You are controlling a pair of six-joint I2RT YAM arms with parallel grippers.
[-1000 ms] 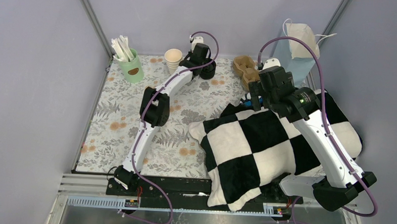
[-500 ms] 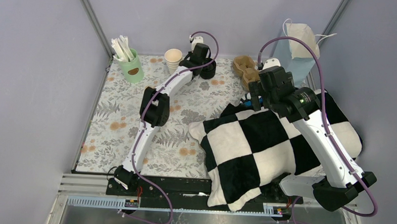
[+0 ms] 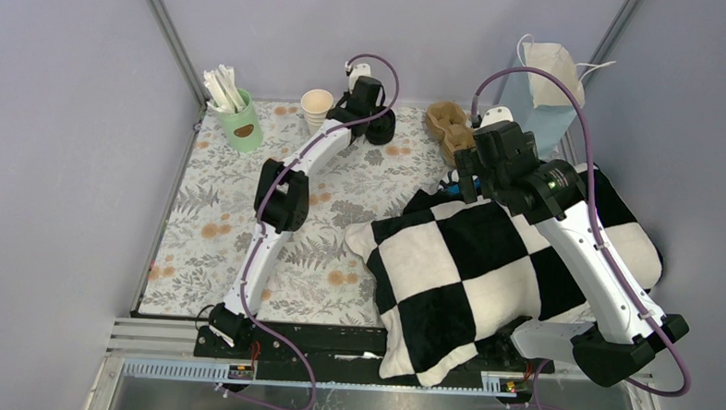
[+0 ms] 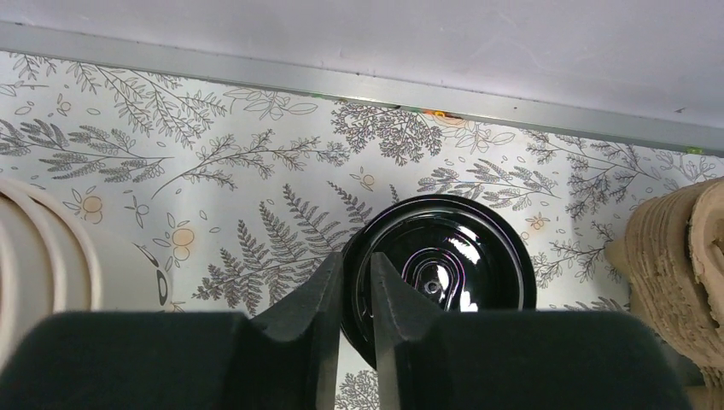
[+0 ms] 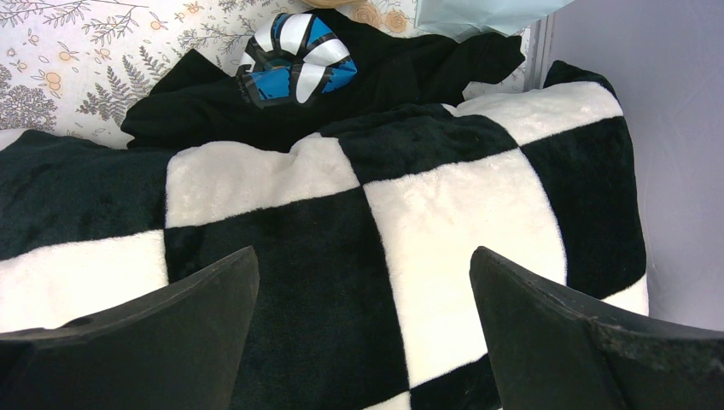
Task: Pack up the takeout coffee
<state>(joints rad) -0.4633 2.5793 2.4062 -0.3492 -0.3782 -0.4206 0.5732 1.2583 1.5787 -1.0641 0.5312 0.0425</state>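
Note:
A round black plastic lid [image 4: 444, 269] lies at the back of the floral mat, also seen from above [image 3: 381, 129]. My left gripper [image 4: 356, 273] is slightly open over the lid's left rim, one finger outside and one inside it. What is under the lid is hidden. No single cream cup stands apart in any view. My right gripper [image 5: 363, 286] is open and empty, hovering over the black-and-white checkered blanket [image 5: 427, 213]; it shows from above too [image 3: 476, 173].
A stack of nested cream cups [image 3: 316, 107] stands just left of the lid, also in the left wrist view [image 4: 47, 256]. Mint-green cup of white sticks [image 3: 241, 124] at back left. Cardboard cup carrier [image 3: 449, 127], paper bag [image 3: 545, 79], blue-striped object [image 5: 294, 55].
My left wrist has risen very slightly over the lid. The right arm has not moved.

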